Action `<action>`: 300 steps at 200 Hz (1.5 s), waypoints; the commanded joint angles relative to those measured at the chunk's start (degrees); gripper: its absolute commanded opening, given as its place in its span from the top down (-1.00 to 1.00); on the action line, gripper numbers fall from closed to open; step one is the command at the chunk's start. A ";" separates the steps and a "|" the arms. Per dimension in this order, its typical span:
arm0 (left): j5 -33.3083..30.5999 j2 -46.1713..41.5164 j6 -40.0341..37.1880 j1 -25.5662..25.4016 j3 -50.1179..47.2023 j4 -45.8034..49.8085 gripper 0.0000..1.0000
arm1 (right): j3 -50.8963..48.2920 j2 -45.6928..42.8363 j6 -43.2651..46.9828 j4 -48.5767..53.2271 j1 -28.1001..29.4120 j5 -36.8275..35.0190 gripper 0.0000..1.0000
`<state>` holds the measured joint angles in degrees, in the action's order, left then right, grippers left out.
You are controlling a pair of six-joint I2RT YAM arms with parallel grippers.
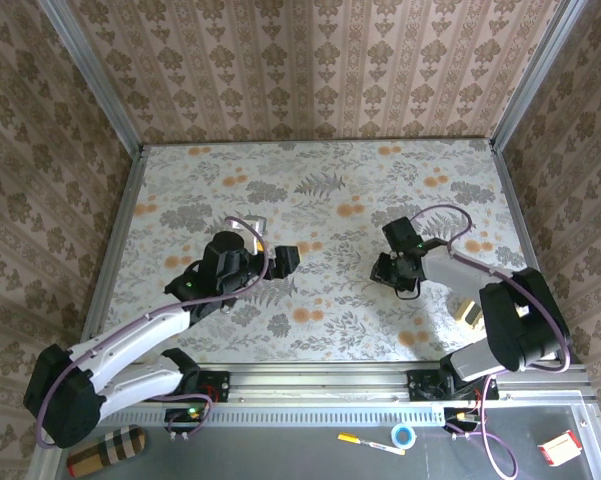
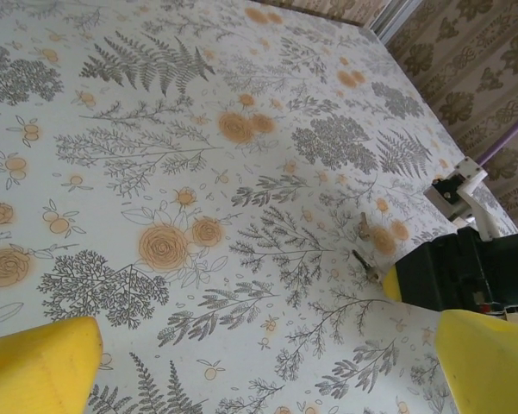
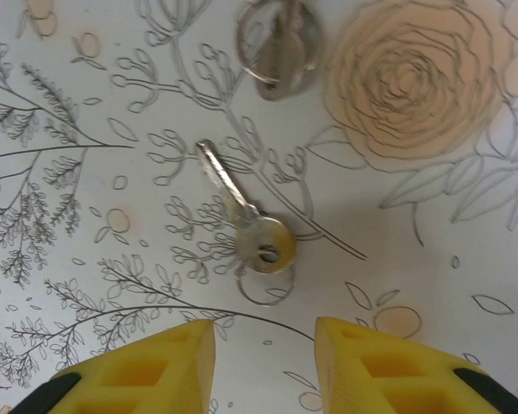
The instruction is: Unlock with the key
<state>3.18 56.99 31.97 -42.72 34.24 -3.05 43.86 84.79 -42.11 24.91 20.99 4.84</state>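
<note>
One small silver metal key (image 3: 244,211) lay on the flowered bench (image 3: 431,224) before the half-spread, empty right gripper (image 3: 265,336); the left gripper (image 2: 263,354) gaped wide.

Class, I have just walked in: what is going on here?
The right pincer hangs open over the flower-patterned table, its yellow fingers just short of a small silver metal key on a ring; a second ringed silver key lies beyond. Neither key is held. The left pincer is wide open, holding nothing.

free: bare table (image 3: 388,276) between right claw (image 3: 265,345) and near key (image 3: 246,216) | obstacle: far key (image 3: 277,47) just beyond it
</note>
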 commanded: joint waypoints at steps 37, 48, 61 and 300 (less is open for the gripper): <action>-1.51 -2.74 -0.33 -0.24 -1.95 1.38 -1.00 | 9.55 7.18 5.41 10.87 5.24 -12.47 0.38; -1.58 -3.02 -0.45 -0.22 -1.90 1.81 -1.00 | 10.63 8.60 6.09 12.24 6.07 -14.26 0.38; -1.85 -3.41 -0.51 -0.24 -1.98 2.33 -1.00 | 11.65 9.96 6.66 13.60 6.66 -16.07 0.39; 4.40 5.91 15.50 -2.58 -2.15 -11.19 -0.96 | 7.98 -3.56 16.53 9.55 9.81 -13.37 1.00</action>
<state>4.80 60.88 39.27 -44.21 32.29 -7.31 54.35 87.85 -29.41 37.10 30.13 -11.33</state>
